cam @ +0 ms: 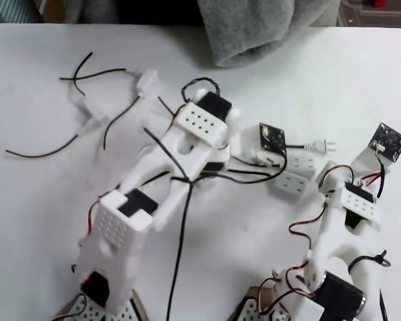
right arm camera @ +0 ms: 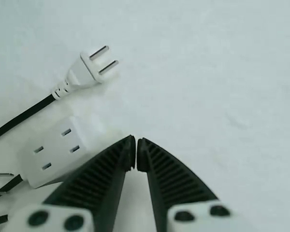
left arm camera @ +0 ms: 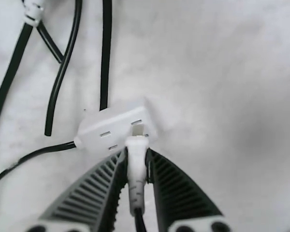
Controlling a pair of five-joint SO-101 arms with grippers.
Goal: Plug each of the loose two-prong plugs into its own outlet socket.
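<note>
L gripper [left arm camera: 137, 154] clamped on white plug [left arm camera: 135, 183], prongs at socket block [left arm camera: 117, 128]. Insertion step, seating looks partial; needs straight push. R gripper [right arm camera: 136, 153] closed, empty, beside 2nd block [right arm camera: 55, 153]. Loose plug [right arm camera: 89, 70] lies near it on table, prob. next.

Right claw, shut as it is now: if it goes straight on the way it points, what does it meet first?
Likely just the bare white table top. The right claw aims past the white two-prong plug, which lies slightly to one side; depth is unclear.
</note>
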